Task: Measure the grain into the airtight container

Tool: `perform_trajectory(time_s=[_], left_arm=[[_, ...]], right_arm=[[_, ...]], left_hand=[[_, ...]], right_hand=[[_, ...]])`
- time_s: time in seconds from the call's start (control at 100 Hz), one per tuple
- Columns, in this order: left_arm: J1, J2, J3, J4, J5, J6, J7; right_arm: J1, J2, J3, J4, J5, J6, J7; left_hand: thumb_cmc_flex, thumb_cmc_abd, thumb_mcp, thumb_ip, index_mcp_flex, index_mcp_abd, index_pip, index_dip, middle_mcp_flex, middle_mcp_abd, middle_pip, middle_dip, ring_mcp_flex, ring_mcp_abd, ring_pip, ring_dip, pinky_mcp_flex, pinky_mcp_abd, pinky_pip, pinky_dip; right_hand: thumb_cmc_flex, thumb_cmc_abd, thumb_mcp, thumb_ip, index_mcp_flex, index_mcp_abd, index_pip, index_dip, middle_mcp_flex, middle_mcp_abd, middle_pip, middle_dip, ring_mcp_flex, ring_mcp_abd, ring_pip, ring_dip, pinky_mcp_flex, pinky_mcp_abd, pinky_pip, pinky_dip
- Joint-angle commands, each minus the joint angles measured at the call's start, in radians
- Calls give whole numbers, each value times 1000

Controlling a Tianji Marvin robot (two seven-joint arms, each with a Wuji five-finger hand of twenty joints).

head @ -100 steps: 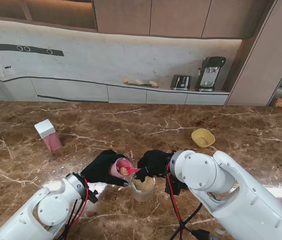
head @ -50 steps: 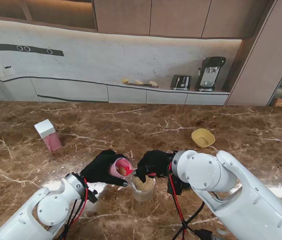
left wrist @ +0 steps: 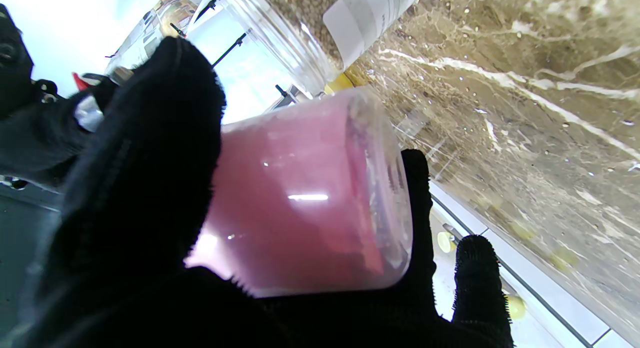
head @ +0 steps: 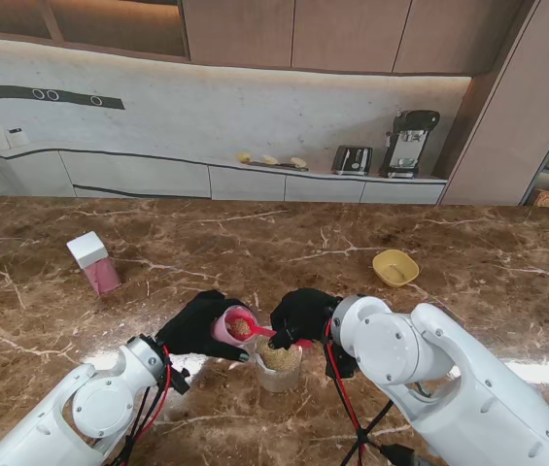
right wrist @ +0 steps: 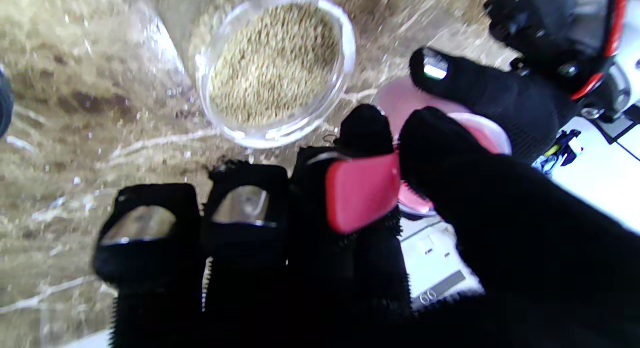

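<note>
Since the earlier frames the right hand [head: 300,316] has shifted a little to the right in the stand view, its red scoop [head: 257,331] now reaching from the pink container [head: 236,326] toward the clear grain jar [head: 279,362]. That hand pinches the scoop's flat handle [right wrist: 361,190] between thumb and forefinger, the other fingers curled alongside. The left hand [head: 196,326] wraps the pink container [left wrist: 305,198], tilted, with the mouth turned toward the jar, just beside it in the lower middle of the frame. I judge the container light, thin-walled and smooth, so a firm wrap round its middle suits it; squeezing could flex it. The scoop is stiff and light, best held far back on the handle and kept level, since loose grain spills easily onto the counter [head: 429,243].
</note>
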Motion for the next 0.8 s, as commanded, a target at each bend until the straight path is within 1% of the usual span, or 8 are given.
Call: perform_trajectory(time_s=[0.0, 0.12, 0.2, 0.26, 0.44, 0.54, 0.62, 0.79], left_arm=[[1, 0, 1, 4, 1, -3, 1], [-1, 0, 2, 5, 0, -3, 0], [-3, -1, 4, 6, -3, -2, 1], [-2, -2, 6, 5, -11, 1, 2], [0, -4, 7, 3, -19, 8, 5], [2, -5, 6, 2, -26, 11, 6], [5, -6, 3, -2, -28, 14, 8], [14, -6, -2, -14, -33, 20, 6]], right_arm=[[-33, -16, 1, -8, -14, -11, -13], [-67, -28, 11, -21, -93, -74, -64], [-92, -36, 20, -22, -170, -144, -105], [-105, -37, 28, -23, -221, -197, -116], [-136, -41, 50, -18, -327, -342, -164], [-143, -40, 63, -5, -360, -426, -186], [-147, -41, 72, 16, -398, -504, -229], [-158, -44, 76, 35, -524, -585, -320]], left_hand=[[110, 199, 272, -36, 184, -262, 142, 23, 104, -96, 24, 15, -22, -18, -31, -6, -19, -4, -22, 5], [110, 200, 272, -36, 184, -261, 142, 23, 104, -98, 24, 15, -22, -18, -31, -6, -19, -5, -24, 4], [108, 201, 272, -36, 183, -260, 142, 23, 106, -99, 25, 15, -21, -20, -31, -6, -19, -5, -23, 5], [108, 201, 272, -37, 183, -255, 142, 23, 105, -97, 24, 15, -21, -18, -31, -6, -19, -6, -23, 5], [107, 202, 273, -38, 180, -253, 143, 24, 105, -99, 26, 16, -20, -21, -30, -6, -18, -5, -21, 7], [106, 202, 273, -38, 179, -254, 144, 25, 106, -101, 27, 17, -18, -21, -29, -5, -18, -5, -20, 7], [106, 203, 274, -38, 177, -254, 144, 26, 105, -100, 27, 17, -19, -20, -29, -5, -19, -4, -20, 8], [106, 202, 275, -39, 178, -252, 145, 27, 106, -99, 28, 18, -18, -19, -28, -4, -18, -4, -19, 9]], right_hand=[[-12, -40, 94, -1, 50, -51, 44, 11, 53, 0, 39, -21, 44, -7, 34, -6, 47, 17, 23, -20], [-3, -43, 109, -10, 47, -21, 50, -9, 53, 8, 75, -23, 43, 0, 77, 11, 69, 44, 37, -19], [2, -41, 109, -20, 42, -8, 49, -25, 53, 4, 101, -18, 42, -5, 106, 27, 87, 57, 45, -17], [0, -41, 109, -24, 42, -6, 49, -33, 53, -1, 111, -15, 43, -11, 115, 32, 94, 59, 46, -16], [-4, -39, 112, -32, 35, -9, 49, -42, 52, -7, 128, -10, 43, -18, 133, 45, 107, 67, 50, -14], [0, -37, 108, -38, 28, -8, 46, -51, 52, -9, 133, -9, 43, -20, 137, 49, 107, 68, 50, -14], [3, -41, 108, -43, 24, -3, 46, -62, 52, -10, 141, -7, 43, -22, 150, 57, 112, 71, 51, -12], [3, -42, 113, -50, 21, -3, 50, -73, 53, -13, 153, -4, 43, -29, 165, 68, 131, 77, 51, -11]])
